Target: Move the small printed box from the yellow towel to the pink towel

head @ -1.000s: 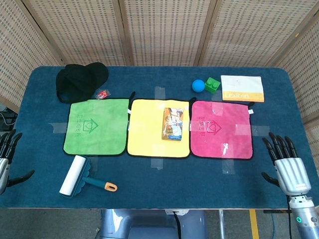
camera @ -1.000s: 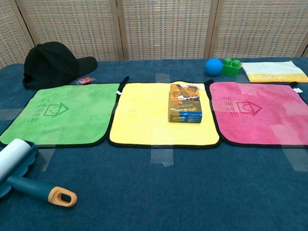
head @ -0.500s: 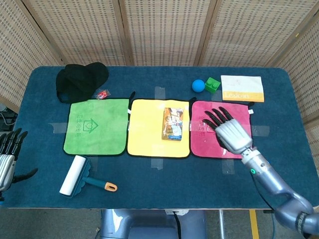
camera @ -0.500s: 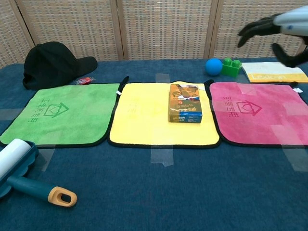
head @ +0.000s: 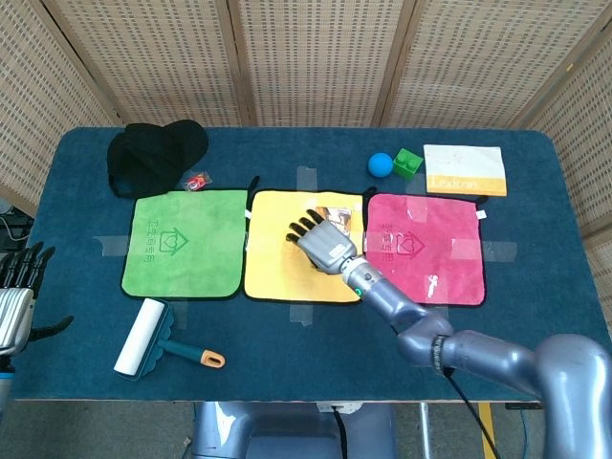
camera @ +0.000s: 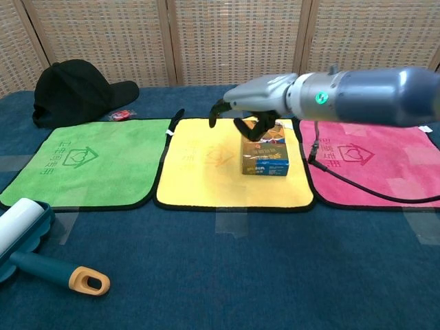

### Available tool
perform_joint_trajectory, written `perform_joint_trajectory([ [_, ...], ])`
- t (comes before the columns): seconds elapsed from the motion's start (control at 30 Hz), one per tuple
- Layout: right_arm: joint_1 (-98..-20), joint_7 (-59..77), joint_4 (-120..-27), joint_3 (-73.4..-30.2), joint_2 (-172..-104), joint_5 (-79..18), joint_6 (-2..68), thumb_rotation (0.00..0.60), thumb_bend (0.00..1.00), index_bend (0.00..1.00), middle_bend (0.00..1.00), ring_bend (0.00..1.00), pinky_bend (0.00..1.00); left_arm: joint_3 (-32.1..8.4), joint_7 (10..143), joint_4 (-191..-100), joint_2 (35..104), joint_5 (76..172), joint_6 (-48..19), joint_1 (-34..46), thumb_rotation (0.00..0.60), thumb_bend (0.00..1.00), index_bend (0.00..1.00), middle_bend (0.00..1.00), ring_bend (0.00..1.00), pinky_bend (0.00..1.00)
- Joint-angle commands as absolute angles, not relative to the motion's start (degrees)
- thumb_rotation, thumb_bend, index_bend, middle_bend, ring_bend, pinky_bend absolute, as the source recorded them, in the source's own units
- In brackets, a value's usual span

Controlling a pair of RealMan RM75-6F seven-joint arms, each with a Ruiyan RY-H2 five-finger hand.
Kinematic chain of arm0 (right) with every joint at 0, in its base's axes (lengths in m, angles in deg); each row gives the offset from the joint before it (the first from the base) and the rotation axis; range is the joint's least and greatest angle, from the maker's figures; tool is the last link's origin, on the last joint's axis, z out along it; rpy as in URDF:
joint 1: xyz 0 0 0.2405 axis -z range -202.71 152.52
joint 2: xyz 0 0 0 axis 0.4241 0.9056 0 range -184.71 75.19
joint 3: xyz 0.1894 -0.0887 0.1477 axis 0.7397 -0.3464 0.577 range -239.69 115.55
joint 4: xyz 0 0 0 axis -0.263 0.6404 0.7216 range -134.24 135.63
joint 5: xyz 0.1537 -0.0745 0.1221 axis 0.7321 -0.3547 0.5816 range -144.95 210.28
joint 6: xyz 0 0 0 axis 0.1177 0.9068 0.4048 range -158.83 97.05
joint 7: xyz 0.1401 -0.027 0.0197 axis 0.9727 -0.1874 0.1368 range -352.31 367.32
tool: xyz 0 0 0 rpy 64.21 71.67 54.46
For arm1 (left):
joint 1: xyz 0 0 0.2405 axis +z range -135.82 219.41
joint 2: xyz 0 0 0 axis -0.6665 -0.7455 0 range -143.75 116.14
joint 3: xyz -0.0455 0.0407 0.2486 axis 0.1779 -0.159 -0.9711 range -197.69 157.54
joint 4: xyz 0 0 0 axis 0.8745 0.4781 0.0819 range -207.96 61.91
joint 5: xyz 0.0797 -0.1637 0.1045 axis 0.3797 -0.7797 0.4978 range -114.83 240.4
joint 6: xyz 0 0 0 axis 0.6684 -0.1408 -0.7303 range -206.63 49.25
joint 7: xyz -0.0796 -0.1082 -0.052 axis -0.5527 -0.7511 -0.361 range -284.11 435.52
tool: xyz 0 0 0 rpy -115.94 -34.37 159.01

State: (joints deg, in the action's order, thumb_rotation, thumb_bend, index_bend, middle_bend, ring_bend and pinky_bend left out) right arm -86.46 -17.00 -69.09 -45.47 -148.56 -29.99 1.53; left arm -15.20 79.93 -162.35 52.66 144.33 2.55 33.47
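The small printed box [camera: 265,156] lies flat on the right part of the yellow towel [camera: 206,172]. My right hand [camera: 251,110] hovers just above the box's far end, fingers partly closed and curved down, holding nothing. Seen from the head view, that right hand [head: 322,241] covers most of the box [head: 342,220] on the yellow towel [head: 277,253]. Whether the thumb touches the box I cannot tell. The pink towel [head: 430,244] [camera: 371,165] lies directly right of the yellow one. My left hand [head: 17,301] is at the table's left edge, fingers apart and empty.
A green towel [head: 182,244] lies left of the yellow one, with a black cap [head: 153,153] and a small red item [head: 196,180] behind it. A lint roller [head: 143,337] sits front left. A blue ball [head: 381,163], green block [head: 408,162] and white-and-yellow cloth [head: 465,169] lie behind the pink towel.
My right arm has swept from the table's right edge, across the pink towel, to over the box on the yellow towel. The box has stayed put, and my left hand has sunk a little.
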Motion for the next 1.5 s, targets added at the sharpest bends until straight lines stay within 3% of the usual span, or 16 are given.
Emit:
perform_joint_trajectory([
  [0.03, -91.8, -20.4, -59.4, -47.4, -156.9, -23.7, -1.1, 0.600, 1.00, 0.23, 0.20, 0.15, 0.11, -15.2, 79.6, -162.0, 52.9, 143.9, 2.1, 33.3, 0.600, 0.00, 0.00, 0.00, 0.00, 0.00],
  [0.3, -92.8, -18.8, -53.4, -48.9, -159.9, -22.3, -1.8, 0.600, 1.00, 0.26, 0.22, 0.16, 0.13, -15.0, 78.9, -161.4, 52.9, 143.3, 1.7, 33.1, 0.600, 0.00, 0.00, 0.00, 0.00, 0.00],
  [0.67, -91.0, -16.2, -55.0, -50.5, -156.1, -22.6, -1.4, 0.600, 1.00, 0.32, 0.27, 0.22, 0.16, -14.8, 79.0, -162.0, 52.6, 143.1, 1.8, 32.9, 0.600, 0.00, 0.00, 0.00, 0.00, 0.00],
  [1.03, -87.4, -15.5, -60.0, -54.6, -148.6, -23.7, -0.3, 0.600, 1.00, 0.37, 0.32, 0.26, 0.16, -15.2, 79.4, -163.0, 52.2, 143.7, 2.3, 33.1, 0.600, 0.00, 0.00, 0.00, 0.00, 0.00],
  [1.5, -80.0, -11.4, -67.6, -62.0, -135.8, -32.5, 2.0, 0.600, 1.00, 0.42, 0.37, 0.30, 0.18, -15.8, 80.0, -163.8, 52.3, 144.6, 2.5, 33.0, 0.600, 0.00, 0.00, 0.00, 0.00, 0.00],
])
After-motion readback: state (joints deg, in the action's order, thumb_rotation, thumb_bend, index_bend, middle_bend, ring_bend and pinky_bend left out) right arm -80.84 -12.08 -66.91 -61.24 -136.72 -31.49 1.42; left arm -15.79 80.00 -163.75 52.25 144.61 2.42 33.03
